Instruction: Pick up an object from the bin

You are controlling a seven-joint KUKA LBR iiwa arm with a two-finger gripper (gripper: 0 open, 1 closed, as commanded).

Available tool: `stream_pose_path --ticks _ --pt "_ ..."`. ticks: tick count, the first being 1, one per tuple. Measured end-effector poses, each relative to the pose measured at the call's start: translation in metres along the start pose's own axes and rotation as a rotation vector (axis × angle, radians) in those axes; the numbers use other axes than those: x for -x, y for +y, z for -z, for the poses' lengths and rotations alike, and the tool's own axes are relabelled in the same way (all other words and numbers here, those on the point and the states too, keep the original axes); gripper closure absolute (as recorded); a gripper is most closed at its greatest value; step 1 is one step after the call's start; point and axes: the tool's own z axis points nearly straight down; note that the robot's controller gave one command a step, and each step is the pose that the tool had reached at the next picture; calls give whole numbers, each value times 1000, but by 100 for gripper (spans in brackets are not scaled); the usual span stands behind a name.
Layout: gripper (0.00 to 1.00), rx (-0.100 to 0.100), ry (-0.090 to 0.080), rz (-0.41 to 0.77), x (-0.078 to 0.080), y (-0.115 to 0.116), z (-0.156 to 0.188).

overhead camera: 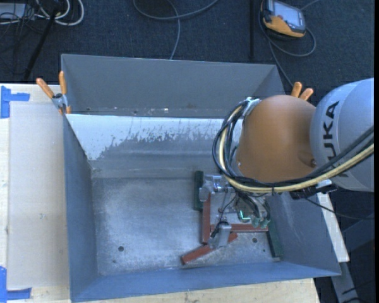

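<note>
Gripper (222, 232): low in bin (114, 169), front right.
Nearest thing: red-brown strip (196, 254), just beside the tip.
Jaw state: cannot tell.

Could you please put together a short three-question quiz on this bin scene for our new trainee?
1. True or false: the gripper is down in the left half of the bin.
2. What colour is the thin strip lying nearest the bin's front wall? A) reddish-brown B) yellow C) white
3. Fill in: the rounded cover on the arm's wrist is ____ in colour.

Key: 1 false, it is in the right half; 2 A; 3 orange.
</note>
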Motion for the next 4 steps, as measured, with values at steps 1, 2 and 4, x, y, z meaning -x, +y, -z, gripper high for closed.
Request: stream_pose_path --ticks 1,2,4 --pt "0 0 -16 97 -3 -71 -136" --pt "100 0 -18 95 -1 -70 -132" --pt "100 1 -9 93 -4 -70 -134"
